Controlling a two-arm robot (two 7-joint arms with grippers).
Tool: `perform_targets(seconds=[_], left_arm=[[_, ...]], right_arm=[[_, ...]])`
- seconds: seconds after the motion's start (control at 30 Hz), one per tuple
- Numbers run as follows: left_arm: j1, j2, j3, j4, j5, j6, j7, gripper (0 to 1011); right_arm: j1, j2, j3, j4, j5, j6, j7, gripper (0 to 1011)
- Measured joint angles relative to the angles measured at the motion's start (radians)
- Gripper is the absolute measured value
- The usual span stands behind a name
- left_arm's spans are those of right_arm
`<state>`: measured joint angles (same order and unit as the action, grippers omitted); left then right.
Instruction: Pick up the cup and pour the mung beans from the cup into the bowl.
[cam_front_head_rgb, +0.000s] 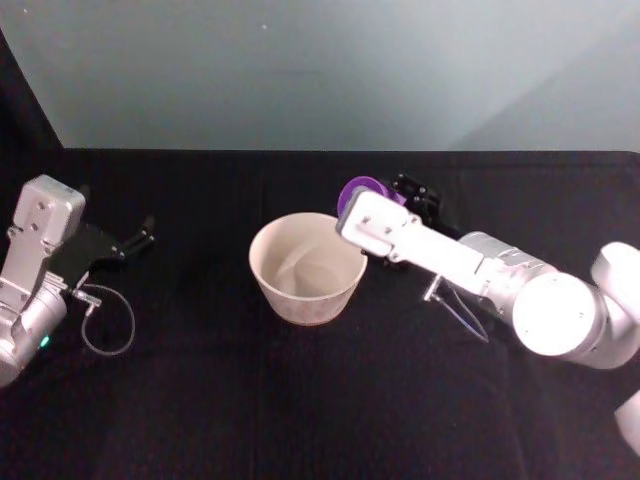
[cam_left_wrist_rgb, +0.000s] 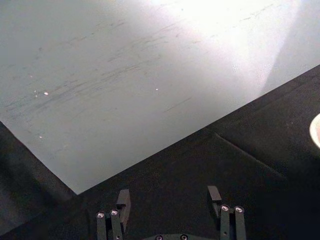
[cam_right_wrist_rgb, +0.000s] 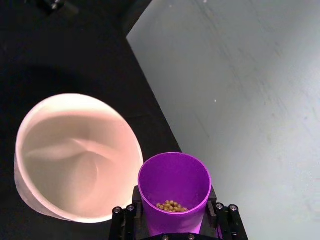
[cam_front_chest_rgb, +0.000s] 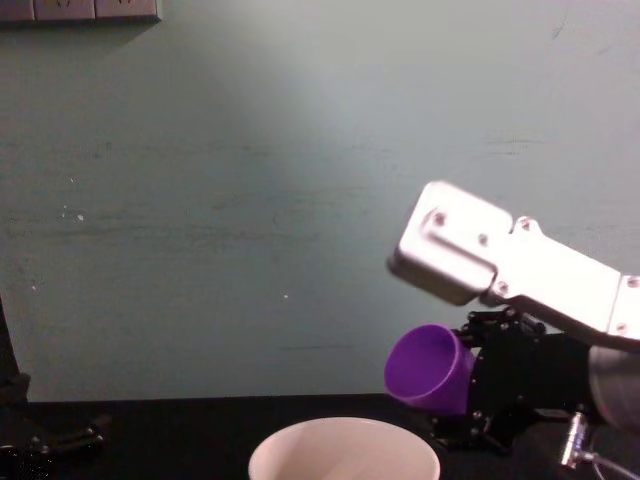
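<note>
My right gripper (cam_right_wrist_rgb: 174, 212) is shut on the purple cup (cam_right_wrist_rgb: 174, 192), holding it lifted and tilted toward the bowl. In the chest view the cup (cam_front_chest_rgb: 431, 368) leans left, just above and right of the bowl's rim (cam_front_chest_rgb: 345, 432). A small heap of mung beans (cam_right_wrist_rgb: 171, 206) lies inside the cup near its lower wall. The whitish bowl (cam_front_head_rgb: 306, 268) stands mid-table, empty as far as I can see, with the cup (cam_front_head_rgb: 365, 190) at its far right side. My left gripper (cam_left_wrist_rgb: 170, 202) is parked at the left, open, above black cloth.
A black cloth covers the table (cam_front_head_rgb: 300, 400). A pale wall (cam_front_head_rgb: 320, 70) rises right behind the table's far edge. A loose cable loop (cam_front_head_rgb: 108, 325) hangs by the left arm (cam_front_head_rgb: 40, 260).
</note>
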<state>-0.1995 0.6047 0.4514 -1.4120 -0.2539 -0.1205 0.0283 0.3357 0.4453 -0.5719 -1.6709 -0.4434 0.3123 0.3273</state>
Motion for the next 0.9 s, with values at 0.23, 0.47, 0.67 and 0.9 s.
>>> perform_targets(seconds=[0.23,0.47,0.67,0.9], left_arm=[[0.0,0.0,0.0,0.0,0.0,0.0,0.0,1000],[0.0,0.0,0.0,0.0,0.0,0.0,0.0,1000],[0.0,0.0,0.0,0.0,0.0,0.0,0.0,1000],[0.0,0.0,0.0,0.0,0.0,0.0,0.0,1000]], right_arm=[[0.037,0.003,-0.06,0.006,-0.112,0.018,0.015,726],[0.076,0.005,-0.117,0.006,-0.227,0.038,0.043,726],[0.1,-0.001,-0.144,0.008,-0.285,0.042,0.07,726],[0.128,-0.008,-0.171,0.009,-0.346,0.042,0.116,726]])
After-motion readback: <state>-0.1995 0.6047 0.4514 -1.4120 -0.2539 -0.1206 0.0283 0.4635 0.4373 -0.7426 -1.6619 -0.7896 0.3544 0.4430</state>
